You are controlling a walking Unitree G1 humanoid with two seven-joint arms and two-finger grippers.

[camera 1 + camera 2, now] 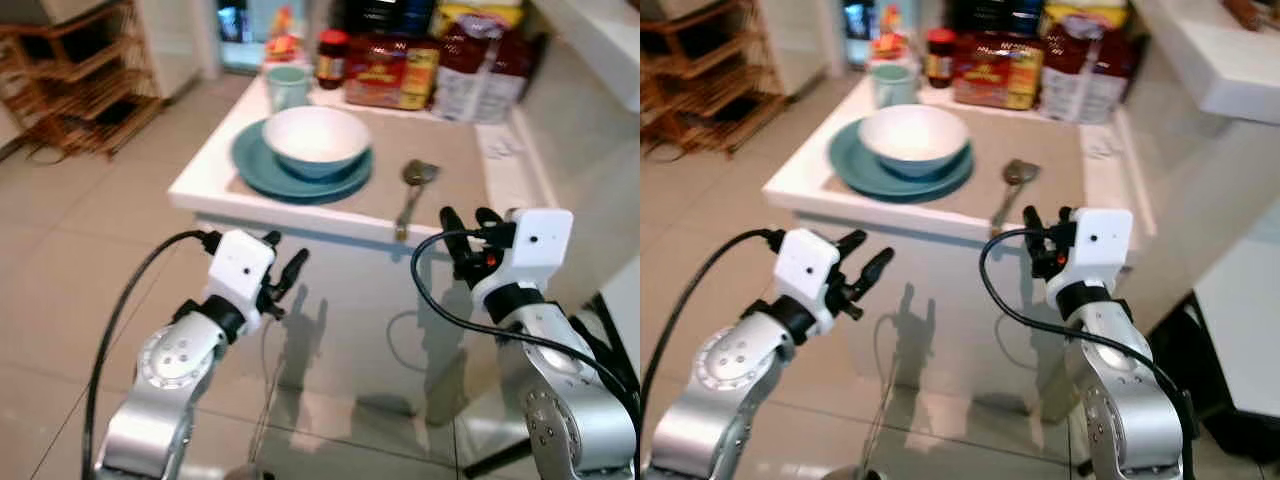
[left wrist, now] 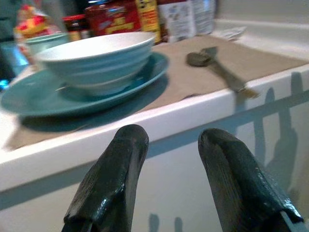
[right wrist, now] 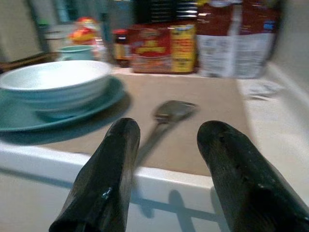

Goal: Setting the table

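White bowl on teal plate, beige placemat, grey spoon.

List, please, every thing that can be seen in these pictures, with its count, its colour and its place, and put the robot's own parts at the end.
round teal ceramic plate: one, teal, on the beige placemat, left part.
white ceramic bowl: one, white, standing on the plate.
grey metal spoon: one, grey, on the placemat right of the plate, handle over the table's front edge.
beige placemat: one, beige, on the table.
pale green mug: one, behind the plate.
red-lidded jar: one, beside the mug.
red and yellow food packets: several, at the table's back.
white table: one.
wooden rack: one, brown, on the floor, far left.
left end effector: one, black, open, in front of the table edge.
right end effector: one, black, open, near the spoon handle.
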